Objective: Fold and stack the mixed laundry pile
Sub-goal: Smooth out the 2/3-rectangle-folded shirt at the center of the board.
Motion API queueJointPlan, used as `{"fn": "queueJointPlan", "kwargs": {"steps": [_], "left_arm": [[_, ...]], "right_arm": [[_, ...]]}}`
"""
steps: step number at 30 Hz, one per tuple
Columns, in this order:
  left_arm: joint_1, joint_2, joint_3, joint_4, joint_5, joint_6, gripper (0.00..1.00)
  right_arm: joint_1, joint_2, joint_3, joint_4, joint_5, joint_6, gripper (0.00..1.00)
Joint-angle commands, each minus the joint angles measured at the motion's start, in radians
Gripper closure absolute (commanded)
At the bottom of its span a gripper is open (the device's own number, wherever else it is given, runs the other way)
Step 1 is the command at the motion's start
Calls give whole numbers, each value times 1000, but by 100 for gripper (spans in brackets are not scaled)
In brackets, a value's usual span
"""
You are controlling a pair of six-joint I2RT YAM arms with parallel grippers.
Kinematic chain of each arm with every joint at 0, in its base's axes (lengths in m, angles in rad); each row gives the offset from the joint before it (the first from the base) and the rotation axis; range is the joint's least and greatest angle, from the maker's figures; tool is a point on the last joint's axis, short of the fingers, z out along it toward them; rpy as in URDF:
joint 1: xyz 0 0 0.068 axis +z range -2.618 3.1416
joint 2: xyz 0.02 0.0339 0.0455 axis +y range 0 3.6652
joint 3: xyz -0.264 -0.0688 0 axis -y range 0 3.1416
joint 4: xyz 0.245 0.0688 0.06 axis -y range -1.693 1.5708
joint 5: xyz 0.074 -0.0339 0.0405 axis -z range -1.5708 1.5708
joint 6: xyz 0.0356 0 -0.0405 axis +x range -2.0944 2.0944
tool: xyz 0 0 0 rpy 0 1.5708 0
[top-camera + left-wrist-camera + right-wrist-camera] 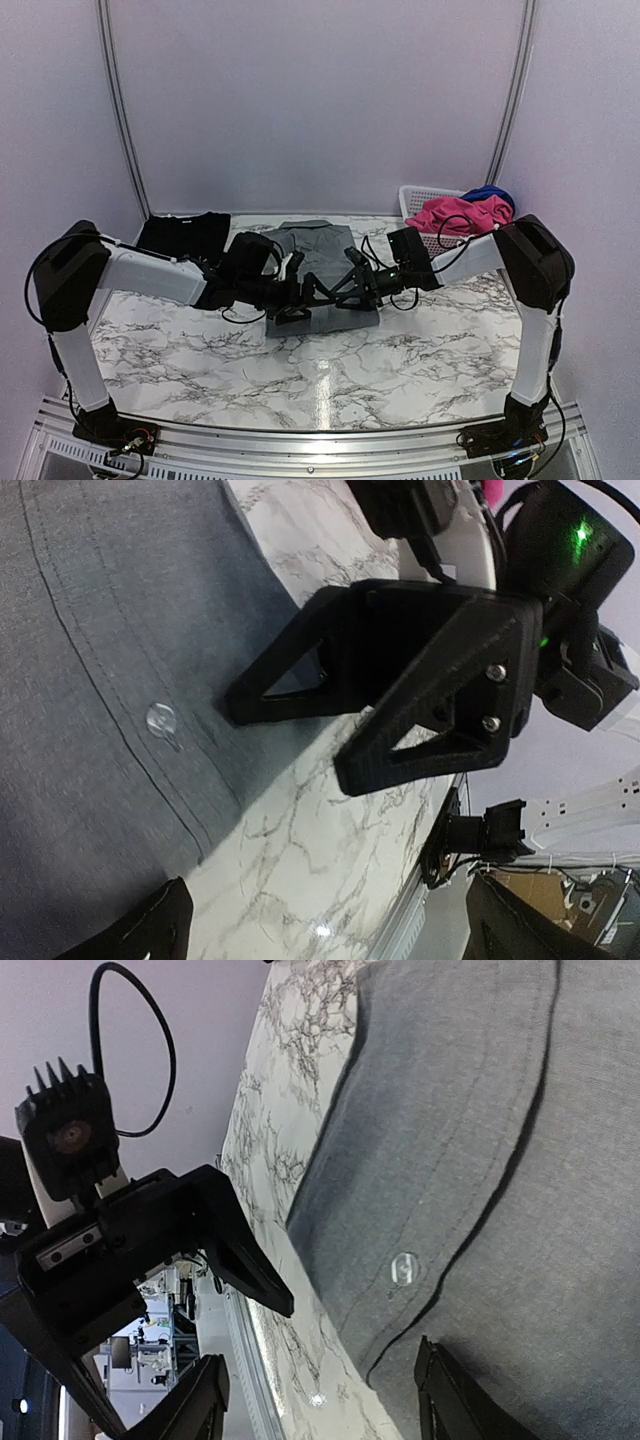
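Note:
A grey shirt lies folded flat on the marble table [330, 370], with a clear button [160, 720] near its front hem. Both grippers meet at that front edge. My left gripper [297, 303] stands wide open above the hem [330, 932], holding nothing. My right gripper [345, 285] is open too [320, 1405], with one finger [455, 1400] over the grey cloth [480, 1160] and the other off its corner. A folded black cloth [185, 236] lies at the back left. The bright pink piece [455, 215] and the dark blue piece [490, 193] sit in the basket.
The white lattice basket [418, 197] stands at the back right against the wall. In the left wrist view the right gripper's black fingers [400, 690] fill the middle, close to the hem. The table's metal front rail [320, 440] runs along the near edge.

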Motion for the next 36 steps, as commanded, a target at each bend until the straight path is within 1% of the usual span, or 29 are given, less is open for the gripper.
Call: {"fn": "queueJointPlan", "kwargs": {"steps": [1, 5, 7, 10, 12, 14, 16, 18, 20, 21, 23, 27, 30, 33, 36], "left_arm": [[31, 136, 30, 190, 13, -94, 1], [35, 188, -6, 212, 7, -107, 1], [36, 175, -56, 221, 7, -119, 1], [32, 132, -142, 227, 2, -130, 1], [19, 91, -193, 227, 3, -132, 1], [-5, 44, -236, 225, 10, -129, 1], [-17, -25, -270, 220, 7, -135, 1], [-13, -103, -291, 207, -16, -130, 1], [-10, -167, -286, 182, -42, -115, 1], [-11, -178, -276, 179, -45, -114, 1], [-12, -169, -246, 178, -40, -123, 1], [-9, -83, -163, 178, -42, -119, 1], [-8, 16, -85, 183, -33, -121, 1], [7, 100, -66, 219, -24, -141, 1], [30, 123, -140, 309, -18, -197, 1]], "right_arm": [[-53, 52, -6, 86, -24, 6, 40], [-60, 124, -13, 39, 0, -42, 42], [-55, 139, -45, 44, 11, -43, 42], [-45, 106, -133, 69, 41, -34, 43], [-37, 65, -200, 75, 58, -33, 43], [-33, 1, -250, 21, 75, -68, 43], [-36, -92, -250, -107, 99, -145, 42], [-48, -198, -229, -216, 116, -191, 40], [-55, -270, -196, -257, 97, -188, 35], [-51, -291, -182, -248, 76, -155, 31], [-29, -302, -163, -218, 47, -96, 27], [36, -239, -167, -57, 16, 51, 25], [60, -156, -175, 67, 6, 137, 24], [60, -73, -195, 135, -1, 166, 24], [41, -36, -250, 98, 13, 106, 24]]}}
